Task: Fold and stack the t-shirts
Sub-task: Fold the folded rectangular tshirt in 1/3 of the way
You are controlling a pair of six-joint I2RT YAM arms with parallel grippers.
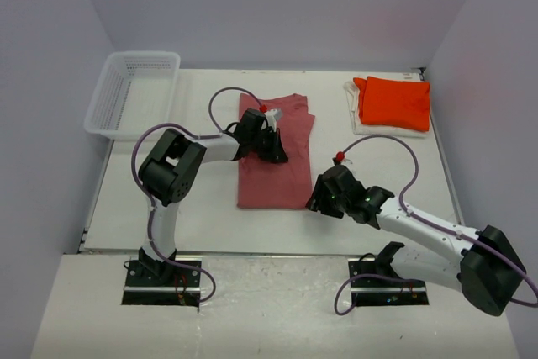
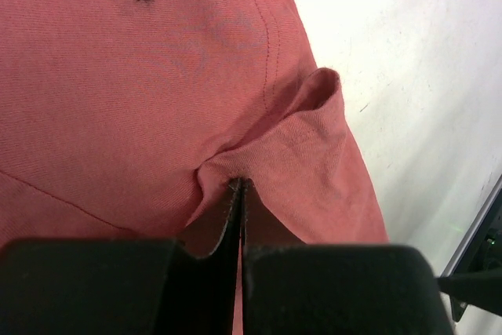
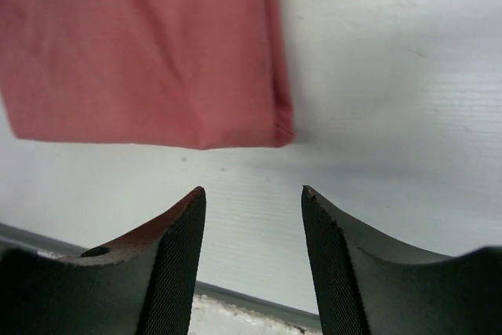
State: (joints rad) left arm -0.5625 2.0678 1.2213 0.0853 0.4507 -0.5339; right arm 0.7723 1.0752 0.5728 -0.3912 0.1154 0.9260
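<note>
Entry: rose-red t-shirt (image 1: 273, 178), lying as a long, partly folded strip on the counter (image 1: 168, 208) at the centre of the top view. We judge it light, limp and without stiffness of its own: it should sag and crease wherever it is lifted, and a layered edge may slip apart unless all layers are caught together. The left pincer (image 2: 241, 187) is pressed together on a small raised tuck of this cloth near the strip's upper right edge, by the sleeve. The right pincer (image 3: 252, 198) stands spread and empty over bare counter, just below the strip's lower right corner. We reckon that doubled corner, or the hem beside it, the sound place to take hold, well in from the edge so that no layer escapes. Also listed: an orange t-shirt (image 1: 395, 102), folded, resting on a white t-shirt (image 1: 356, 117) at the upper right; a mesh basket (image 1: 134, 54) at the upper left.
</note>
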